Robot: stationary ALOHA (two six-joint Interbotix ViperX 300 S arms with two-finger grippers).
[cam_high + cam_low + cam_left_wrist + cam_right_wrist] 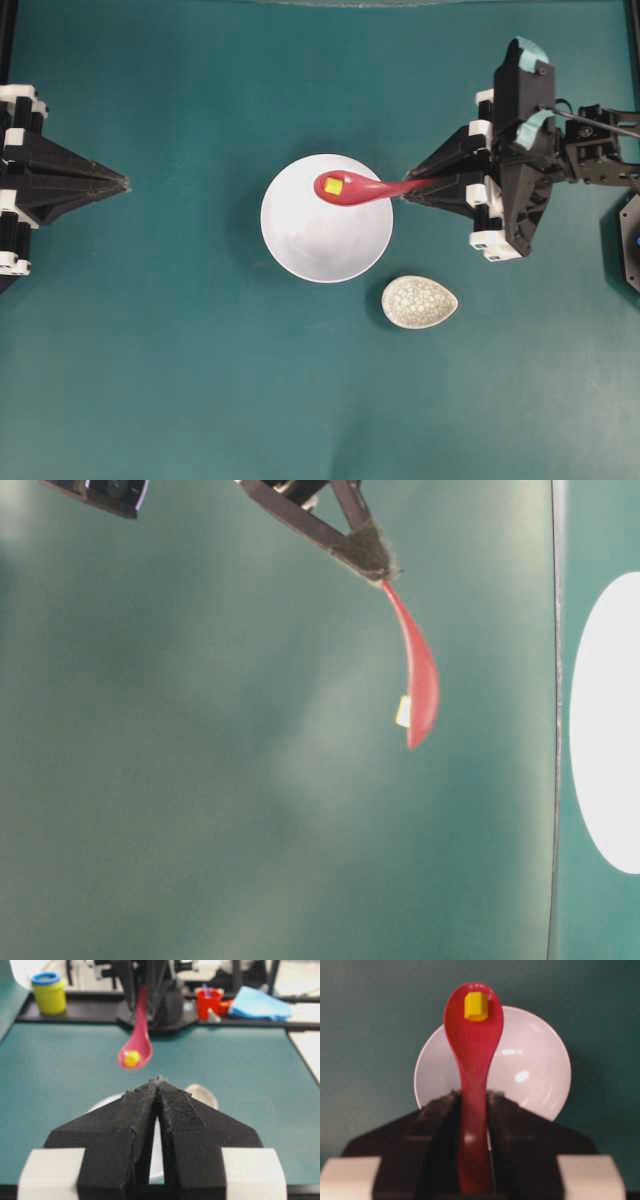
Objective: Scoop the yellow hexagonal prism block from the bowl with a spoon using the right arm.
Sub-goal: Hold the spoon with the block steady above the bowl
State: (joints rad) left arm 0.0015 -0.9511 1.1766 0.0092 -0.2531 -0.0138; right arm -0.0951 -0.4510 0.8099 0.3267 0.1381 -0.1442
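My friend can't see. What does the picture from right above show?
The right gripper holds a red spoon over a white bowl, with a yellow block in its scoop. A speckled spoon rest lies nearby.

a speckled grey-white oval rest (419,302) lies on the teal desk (150,380), hollow side up. past the desk's far edge, seen from the left wrist, a black ledge (70,1010) carries a yellow cup with a blue rim (48,993) at the left, a red cup (208,1003) holding some blurred items, and a crumpled blue cloth (257,1004) at the right.
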